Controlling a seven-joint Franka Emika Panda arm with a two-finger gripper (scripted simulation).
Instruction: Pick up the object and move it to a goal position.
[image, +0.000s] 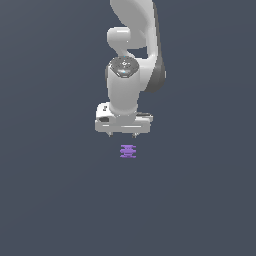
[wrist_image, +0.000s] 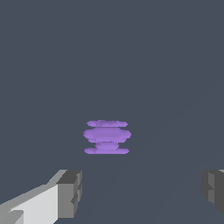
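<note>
A: The purple ridged object (image: 128, 151) lies on the plain dark grey floor (image: 50, 200), a small stack of thin flat layers, alone, with no edge or corner in sight to place it by.

B: And the gripper (image: 123, 135)?

A: Just above it and apart from it, pointing straight down. The fingers (wrist_image: 70, 193) are spread wide with nothing between them.

B: Which way does the object lie from them?

A: In the wrist view it sits a little ahead of the line between the two fingertips, roughly midway across the gap. Its layers run wider along the same direction as the opening, yet it looks narrower than that opening.

B: So the next move?

A: I judge a small forward shift, then a straight descent. No goal marker shows in either view.
</note>
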